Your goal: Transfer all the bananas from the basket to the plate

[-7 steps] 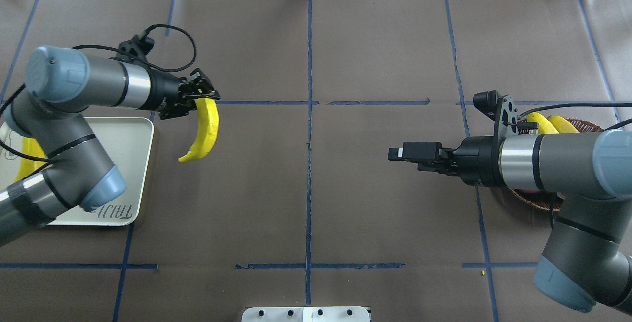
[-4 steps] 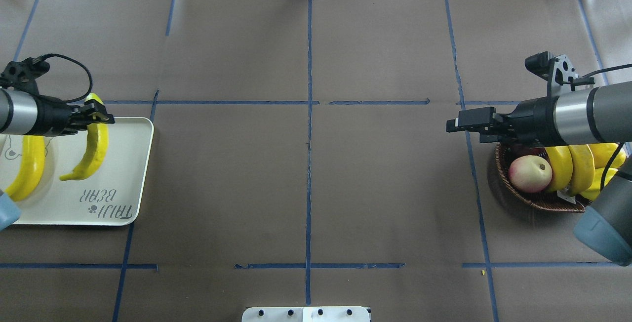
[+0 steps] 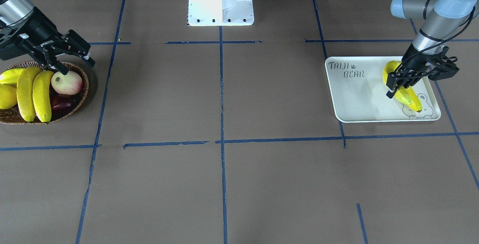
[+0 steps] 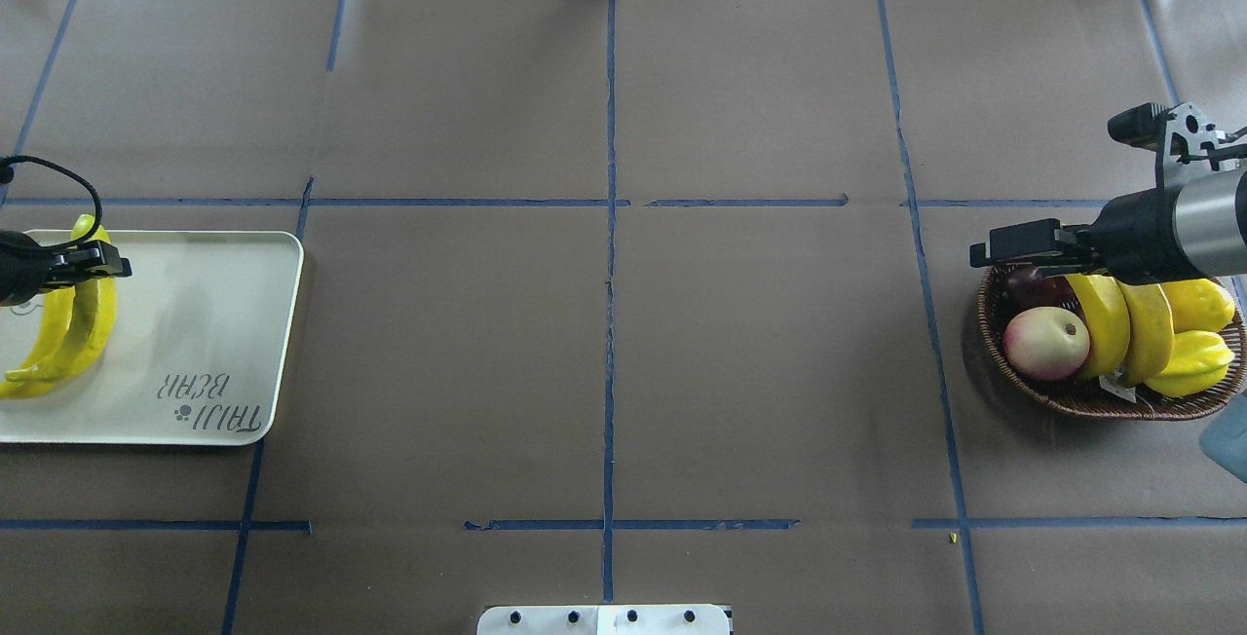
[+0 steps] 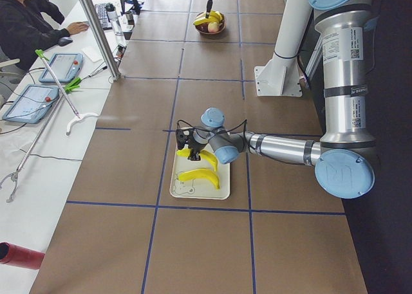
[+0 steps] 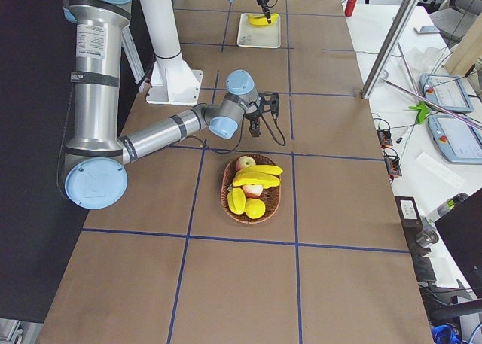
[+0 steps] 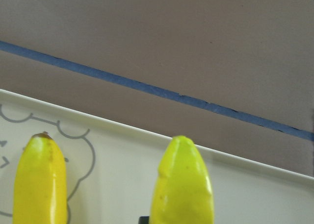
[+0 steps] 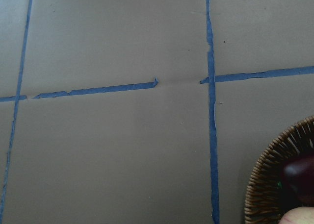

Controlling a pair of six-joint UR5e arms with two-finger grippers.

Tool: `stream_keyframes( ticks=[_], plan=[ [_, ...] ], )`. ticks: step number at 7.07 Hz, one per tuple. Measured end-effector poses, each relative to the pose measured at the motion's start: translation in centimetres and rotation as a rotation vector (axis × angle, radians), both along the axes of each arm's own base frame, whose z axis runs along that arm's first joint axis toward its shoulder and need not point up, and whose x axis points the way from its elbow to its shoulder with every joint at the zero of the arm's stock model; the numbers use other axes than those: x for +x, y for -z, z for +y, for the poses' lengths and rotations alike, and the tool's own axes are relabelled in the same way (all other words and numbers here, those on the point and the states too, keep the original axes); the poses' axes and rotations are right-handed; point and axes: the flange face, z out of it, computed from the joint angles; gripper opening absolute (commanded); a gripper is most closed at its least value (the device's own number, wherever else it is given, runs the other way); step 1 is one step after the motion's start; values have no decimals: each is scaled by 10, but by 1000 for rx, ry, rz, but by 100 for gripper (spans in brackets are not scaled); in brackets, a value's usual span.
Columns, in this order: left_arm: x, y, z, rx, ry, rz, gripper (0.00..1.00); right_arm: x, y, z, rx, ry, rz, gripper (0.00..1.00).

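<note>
Yellow, glossy, item one: the banana being released, at the bear-print end of the plate [image 4: 214, 304]. From overhead I read its long axis as running far-to-near across the table. Its far end sits in the left gripper [image 4: 97, 263], whose fingers are opening to release it, and its bow faces the table's middle. I cannot tell whether its near tip touches the plate.

Item two: the flat banana [image 7: 41, 182], lying on the plate just beside the first, with the same heading and the same bow.

Items three and four: the basket bananas [image 4: 1109, 323], side by side in the wicker basket [image 4: 1072, 397]. Their long axes also run far-to-near. They lie between a peach-like fruit [image 4: 1047, 343] and other yellow fruits [image 4: 1203, 304].

Right gripper [image 3: 76, 66]: on my front feed its fingers are spread wide and released. It hangs above the basket's edge on the side toward the table's middle.
</note>
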Motion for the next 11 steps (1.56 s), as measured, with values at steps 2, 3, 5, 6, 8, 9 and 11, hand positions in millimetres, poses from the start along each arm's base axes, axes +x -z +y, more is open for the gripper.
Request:
stream_keyframes(
  ticks=[2, 3, 5, 6, 8, 9, 11],
  plan=[
    [3, 5, -2, 7, -1, 8, 100, 7, -16, 6, -18, -7, 26, 100],
    [4, 12, -3, 12, -1, 19, 100, 13, -31, 13, -35, -10, 49, 100],
    [7, 34, 0, 21, -29, 68, 100, 25, -70, 23, -51, -12, 122, 100],
    [8, 44, 2, 19, -38, 93, 100, 30, -89, 28, -41, 2, 163, 100],
    [12, 55, 0, 7, -31, 122, 100, 43, -105, 31, -38, 15, 191, 100],
    [14, 57, -1, 5, -30, 127, 100, 53, -101, 30, -43, 14, 174, 100],
    [15, 57, -2, 2, -30, 129, 100, 67, -109, 34, -51, 24, 182, 100]
  ],
)
